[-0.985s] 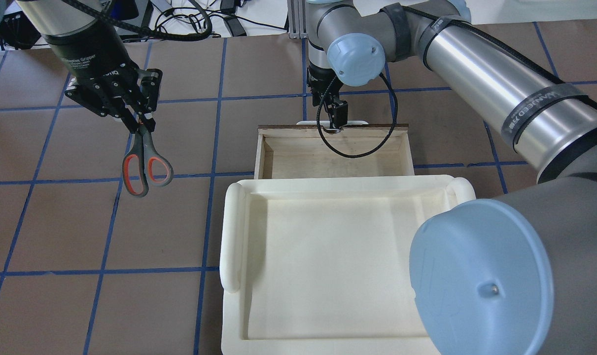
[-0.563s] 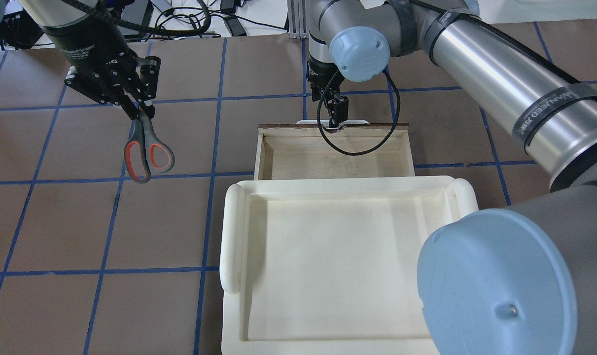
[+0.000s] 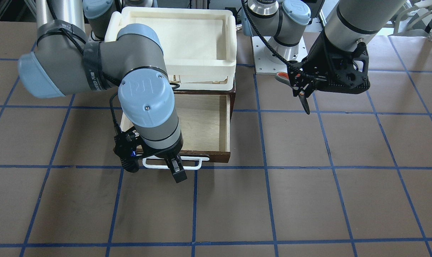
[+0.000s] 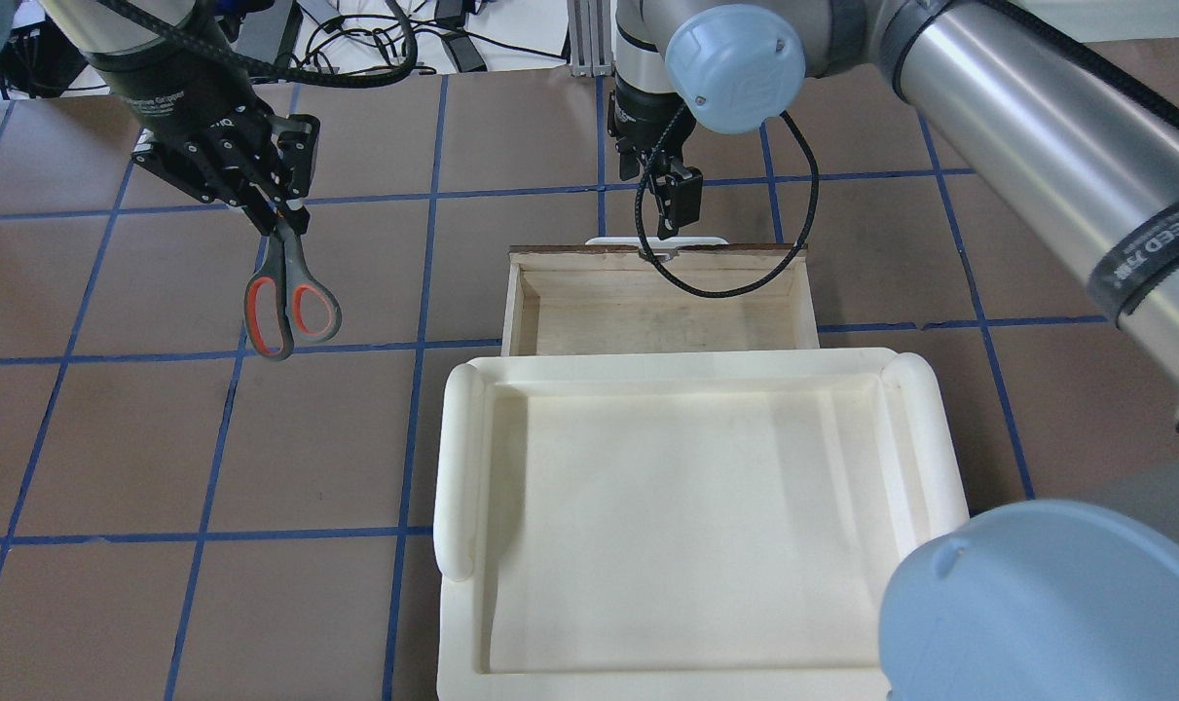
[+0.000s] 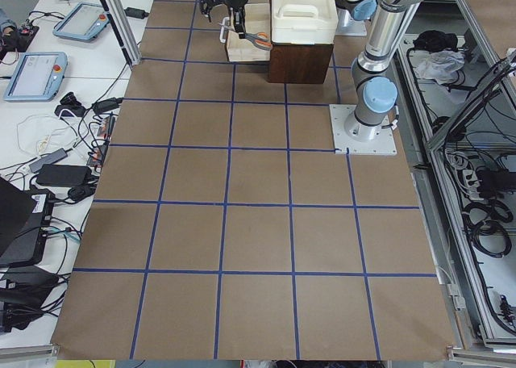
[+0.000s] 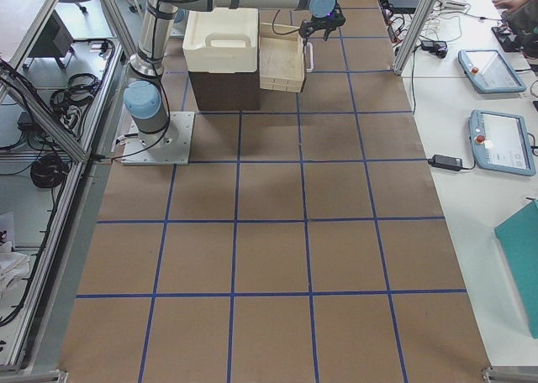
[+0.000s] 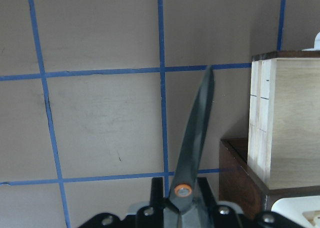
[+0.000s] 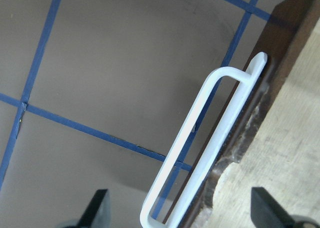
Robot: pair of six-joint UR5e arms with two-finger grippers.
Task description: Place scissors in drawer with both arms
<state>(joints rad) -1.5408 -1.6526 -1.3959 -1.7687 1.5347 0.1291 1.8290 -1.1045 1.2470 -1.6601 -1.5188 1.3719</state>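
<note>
The scissors have grey handles lined orange and hang in the air over the table, left of the drawer. My left gripper is shut on them at the pivot, handles toward the robot and blades pointing away. The left wrist view shows the dark blade out in front. The brown drawer is pulled open, and its pale inside holds nothing. My right gripper is open just above the drawer's white bar handle. In the right wrist view the handle lies between the spread fingers without touching them.
A white tray sits on top of the brown cabinet, behind the open drawer. The right arm's elbow hangs over the drawer's left part in the front-facing view. Brown table with blue grid lines lies all around.
My right gripper has come off the drawer handle and risen a little, away from the drawer front. The left gripper with the scissors has barely moved.
</note>
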